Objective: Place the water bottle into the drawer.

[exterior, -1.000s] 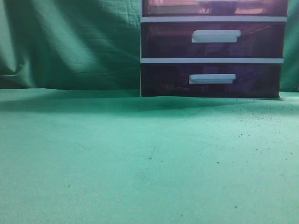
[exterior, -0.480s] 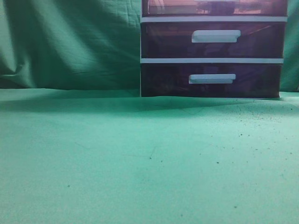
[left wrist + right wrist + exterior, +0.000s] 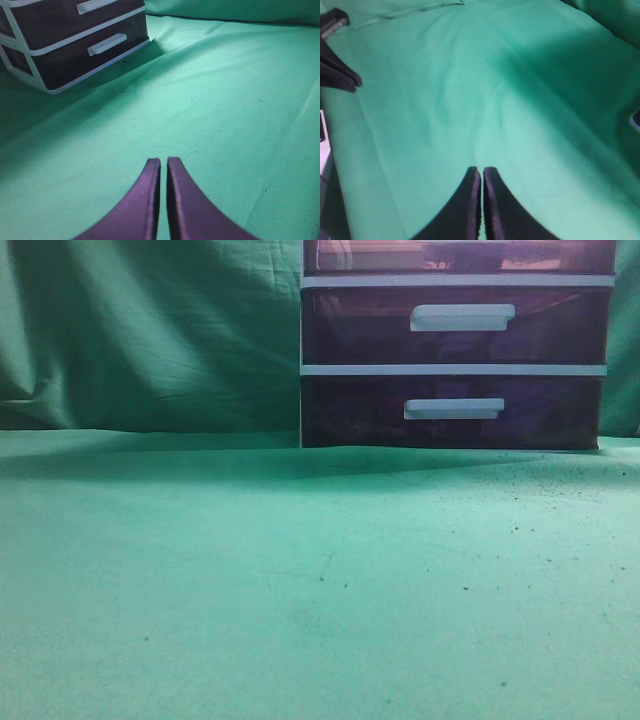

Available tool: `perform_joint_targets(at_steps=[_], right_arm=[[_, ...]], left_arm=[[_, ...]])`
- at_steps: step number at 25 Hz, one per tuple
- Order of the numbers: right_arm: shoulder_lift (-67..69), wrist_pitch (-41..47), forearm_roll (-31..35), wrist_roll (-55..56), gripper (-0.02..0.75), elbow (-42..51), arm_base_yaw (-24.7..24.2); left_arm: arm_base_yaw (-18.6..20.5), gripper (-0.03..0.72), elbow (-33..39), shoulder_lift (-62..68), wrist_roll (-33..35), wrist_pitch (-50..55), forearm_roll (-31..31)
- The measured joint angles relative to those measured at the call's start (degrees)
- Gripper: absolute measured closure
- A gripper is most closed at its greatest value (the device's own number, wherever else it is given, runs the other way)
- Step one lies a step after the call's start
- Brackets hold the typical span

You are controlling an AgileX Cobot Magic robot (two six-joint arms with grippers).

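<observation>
Nearest the left wrist camera, the left gripper (image 3: pixel 163 161) hangs over the green cloth (image 3: pixel 225 100) with its two purple fingers pressed together, only a thin dark line between them, nothing held; the right gripper (image 3: pixel 481 171) shows the same in its own view — dark fingers tip to tip above bare cloth, a black stand foot (image 3: pixel 337 70) at that view's left edge; farther off, in the exterior view, the cloth runs back, speckled with dark flecks on the right, to the white-framed plastic unit (image 3: pixel 455 369) standing against the draped green backdrop (image 3: pixel 150 340); two dark purple-brown drawers (image 3: pixel 455 325) with white bar handles (image 3: pixel 462 317) sit closed; above them the drawer (image 3: pixel 460 256) — lighter, translucent pinkish-brown — is cut by the top edge; whether the water bottle lies inside cannot be told, and it shows nowhere on the cloth.
</observation>
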Motion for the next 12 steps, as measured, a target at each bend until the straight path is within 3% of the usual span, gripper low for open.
perform_joint_targets(at_steps=[12], right_arm=[[-0.65, -1.33, 2.22, 0.00, 0.738, 1.68, 0.00]], left_arm=[[0.00, 0.688, 0.00, 0.00, -0.03, -0.13, 0.30]])
